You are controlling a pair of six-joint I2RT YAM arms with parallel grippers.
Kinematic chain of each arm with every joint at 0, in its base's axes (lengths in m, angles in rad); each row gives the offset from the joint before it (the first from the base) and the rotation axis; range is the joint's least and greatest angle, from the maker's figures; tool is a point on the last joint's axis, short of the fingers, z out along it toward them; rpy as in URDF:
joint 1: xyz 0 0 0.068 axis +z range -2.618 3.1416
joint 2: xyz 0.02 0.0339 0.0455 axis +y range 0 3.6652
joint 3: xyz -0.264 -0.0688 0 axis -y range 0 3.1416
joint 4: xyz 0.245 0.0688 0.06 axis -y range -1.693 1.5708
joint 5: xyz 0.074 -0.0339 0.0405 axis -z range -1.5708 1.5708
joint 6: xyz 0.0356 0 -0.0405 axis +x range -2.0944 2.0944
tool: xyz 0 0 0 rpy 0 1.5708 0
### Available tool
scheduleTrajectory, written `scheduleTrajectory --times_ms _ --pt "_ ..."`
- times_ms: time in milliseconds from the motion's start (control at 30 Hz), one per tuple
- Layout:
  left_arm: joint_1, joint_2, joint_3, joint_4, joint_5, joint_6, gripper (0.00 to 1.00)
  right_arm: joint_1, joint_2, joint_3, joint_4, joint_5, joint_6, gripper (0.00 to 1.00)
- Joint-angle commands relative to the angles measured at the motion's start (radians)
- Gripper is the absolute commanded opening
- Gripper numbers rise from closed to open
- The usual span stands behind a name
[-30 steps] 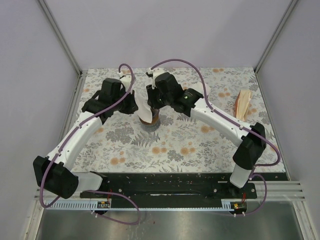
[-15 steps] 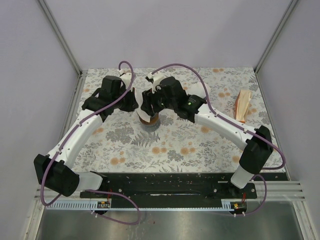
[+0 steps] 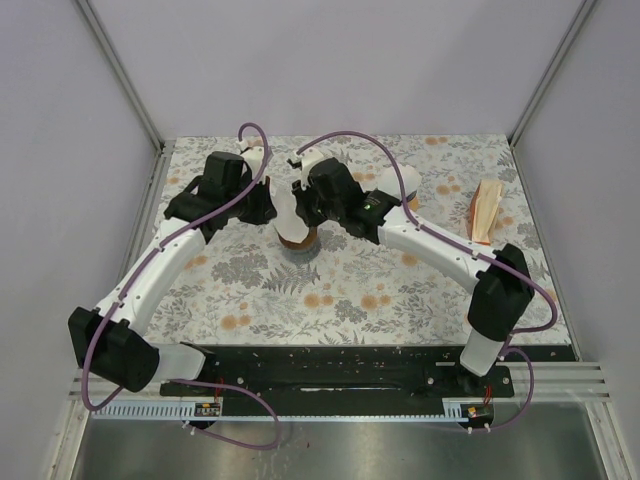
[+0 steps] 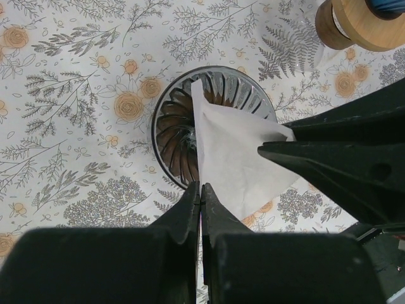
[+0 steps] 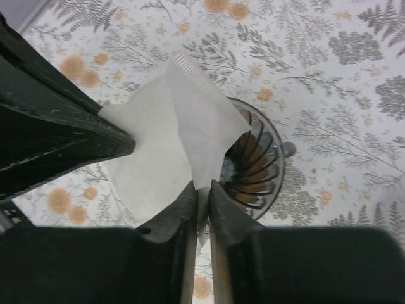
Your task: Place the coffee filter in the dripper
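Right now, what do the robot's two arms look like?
The left arm and right arm have white links and chunky black joints. A purple cable loops along each. A green light shows near the right wrist. Black fingers taper to thin tips.

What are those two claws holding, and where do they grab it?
Both pinch the white coffee filter above the dripper: left gripper on one edge, right gripper on another.

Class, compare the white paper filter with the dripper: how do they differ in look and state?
The coffee filter is white, smooth and folded flat; the dripper is dark, round and ribbed inside. The coffee filter is pinched by the left gripper and the right gripper; the dripper stands ungripped on the flowered table.
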Motion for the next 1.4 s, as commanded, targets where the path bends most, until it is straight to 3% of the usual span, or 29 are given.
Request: scheduleTrajectory --times_ms 0,167,533,667,933,1367 --pt "-0.002 0.016 0.042 0.002 0.007 0.019 0.0 0.005 -0.012 0.067 -0.019 0.119 -0.012 0.13" --pt "-0.001 0.04 0.071 -0.027 -0.007 0.059 0.0 0.004 0.02 0.131 -0.113 0.146 -0.006 0.0" --pt "0.007 0.086 0.128 -0.062 -0.049 0.127 0.0 -0.068 0.201 0.407 -0.408 -0.014 0.083 0.0" --pt "0.01 0.085 0.131 -0.068 -0.042 0.14 0.0 -0.087 0.208 0.424 -0.443 -0.078 0.106 0.0" --pt "0.012 0.121 0.132 -0.076 -0.036 0.159 0.12 -0.095 0.29 0.498 -0.49 -0.137 0.114 0.0" --pt "0.018 0.195 0.157 -0.055 -0.052 0.159 0.19 -0.093 0.328 0.522 -0.523 -0.071 0.079 0.0"
